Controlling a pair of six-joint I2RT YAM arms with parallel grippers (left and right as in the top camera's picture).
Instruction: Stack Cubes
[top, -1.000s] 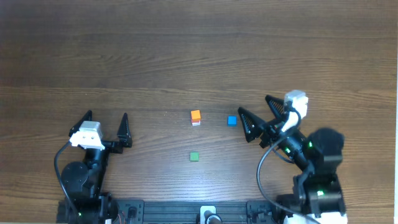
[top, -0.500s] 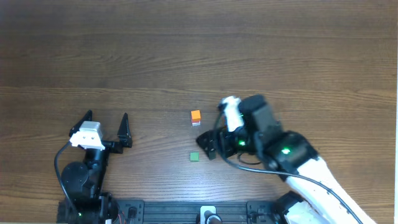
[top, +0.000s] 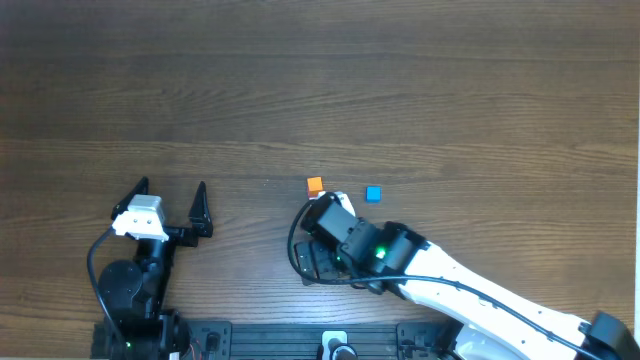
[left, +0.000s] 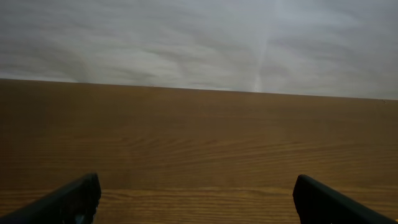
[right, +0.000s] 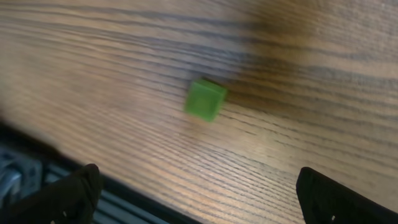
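Two claws, both spread wide. The left claw (top: 170, 186) hangs idle over the desk's (top: 320, 80) left side. The right claw (right: 199, 183) hovers over the green cube (right: 206, 99), which lies on bare desk, not yet between the fingers. The orange cube (top: 314, 184) is near, the blue cube (top: 373, 194) right of it. We read this as approach-to-grasp; next we centre, descend, close.

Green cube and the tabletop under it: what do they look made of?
Small green cube: looks like plastic or painted wood, cannot tell which; even colour, matt faces, no grain visible. Brown wood-grain table: wood or wood-look laminate; long dark grain lines, smooth surface with a faint sheen.
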